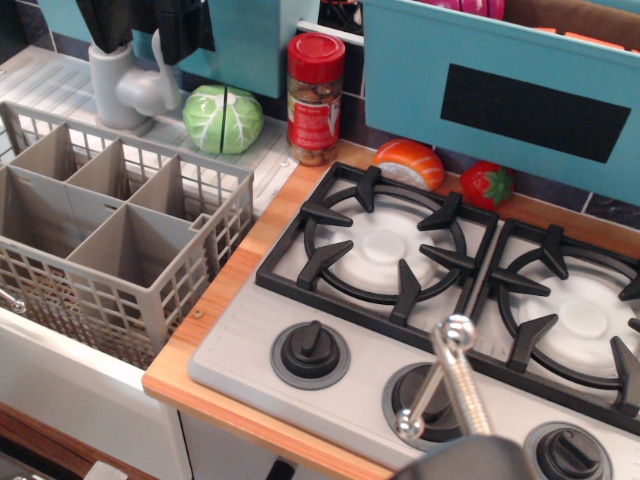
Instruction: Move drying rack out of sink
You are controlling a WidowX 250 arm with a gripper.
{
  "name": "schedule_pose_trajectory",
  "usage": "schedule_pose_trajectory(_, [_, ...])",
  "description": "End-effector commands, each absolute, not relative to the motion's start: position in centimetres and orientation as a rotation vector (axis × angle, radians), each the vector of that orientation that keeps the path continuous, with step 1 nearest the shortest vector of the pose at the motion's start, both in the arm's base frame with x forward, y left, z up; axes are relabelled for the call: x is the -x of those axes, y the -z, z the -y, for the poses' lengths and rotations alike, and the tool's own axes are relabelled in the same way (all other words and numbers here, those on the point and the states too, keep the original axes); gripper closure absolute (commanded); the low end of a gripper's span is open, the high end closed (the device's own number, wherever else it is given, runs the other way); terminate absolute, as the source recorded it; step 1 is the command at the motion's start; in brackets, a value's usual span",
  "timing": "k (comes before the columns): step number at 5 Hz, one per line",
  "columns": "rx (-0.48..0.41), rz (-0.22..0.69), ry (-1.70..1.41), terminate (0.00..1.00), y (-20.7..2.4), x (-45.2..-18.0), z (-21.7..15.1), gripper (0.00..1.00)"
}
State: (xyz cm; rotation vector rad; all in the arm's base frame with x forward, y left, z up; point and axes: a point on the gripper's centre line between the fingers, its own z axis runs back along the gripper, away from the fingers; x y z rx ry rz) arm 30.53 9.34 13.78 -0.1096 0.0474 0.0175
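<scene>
Pincer (105,25) dark, above lattice-walled plastic drying rack (110,235), ribbed white sink (60,85)

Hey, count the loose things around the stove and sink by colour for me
Green: 1, cabbage
Red: 2, spice jar, strawberry
Orange: 1, sushi
Grey: 1, drying rack
Total: 5

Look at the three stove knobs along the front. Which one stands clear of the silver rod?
The leftmost knob: it shows whole, while the silver rod crosses the middle knob, and the right one lies beside its base.
</scene>
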Motion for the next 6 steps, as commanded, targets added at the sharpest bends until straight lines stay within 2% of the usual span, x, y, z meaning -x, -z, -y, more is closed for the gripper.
schedule_pose_trajectory(1, [0.11, -0.047, -0.017, 0.0, -13.8, -30.5, -9.3, 0.0])
schedule_pose_trajectory(2, [0.077, 0.014, -0.037, 0.0, -10.3, -30.6, -9.7, 0.0])
schedule_pose_trajectory(3, [0.08, 0.028, -0.065, 0.0, -7.7, -30.3, -9.6, 0.0])
schedule_pose_trajectory(4, [0.064, 0.063, -0.072, 0.0, -5.8, -29.9, -9.4, 0.0])
schedule_pose_trajectory(6, [0.0, 0.034, -0.088, 0.0, -3.1, -30.6, -9.3, 0.0])
